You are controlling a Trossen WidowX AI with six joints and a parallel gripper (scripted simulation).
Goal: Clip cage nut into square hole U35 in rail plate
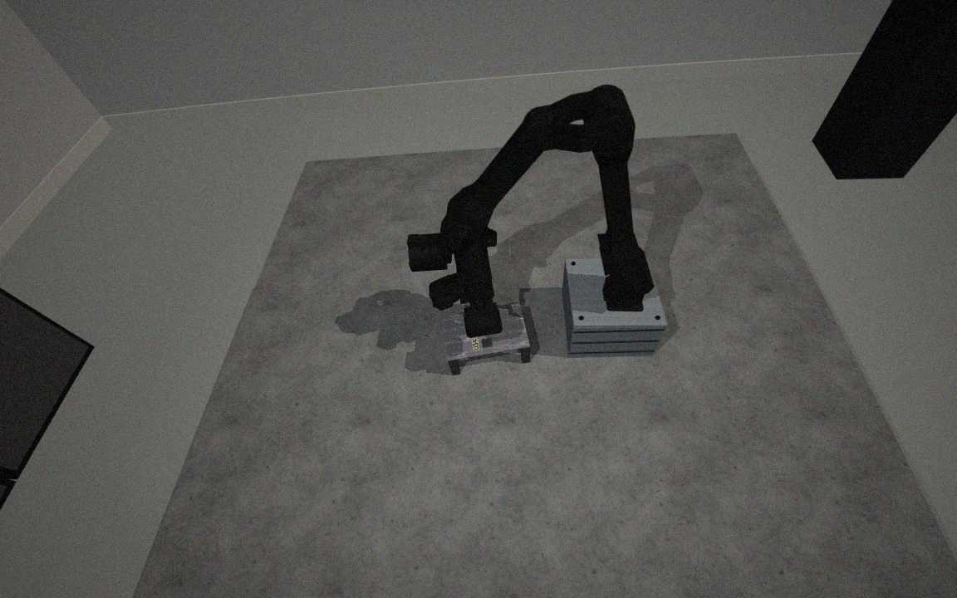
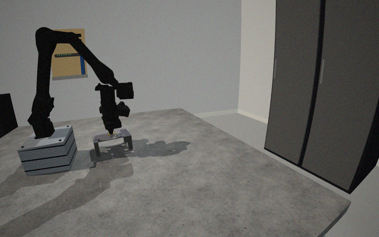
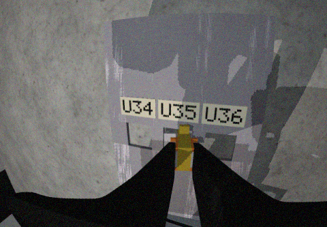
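Three cream labels with dark, blocky lettering run in a row across the rail plate (image 1: 507,343) (image 2: 124,133) (image 3: 146,43). In the wrist view they read, left to right, U34 (image 3: 137,107), U35 (image 3: 178,111) and U36 (image 3: 224,114). From the top view the label lettering is turned sideways and too small to read with confidence.

The jaws (image 1: 483,335) (image 2: 111,133) are nearly closed, a narrow gap between their tips, and they grip the yellow cage nut (image 3: 184,159) with its orange edges. The nut sits at the square hole (image 3: 169,137) below the U35 label, covering part of it; how deep its wings reach into the hole, I cannot tell. The hole under U34 is to one side, and the one under U36 is to the other.

The plate stands on short legs on the grey, mottled counter (image 1: 467,476) (image 2: 202,182), near the ridged blue-grey block (image 1: 615,339) (image 2: 48,160) that carries the arm (image 1: 507,170) (image 2: 43,73).
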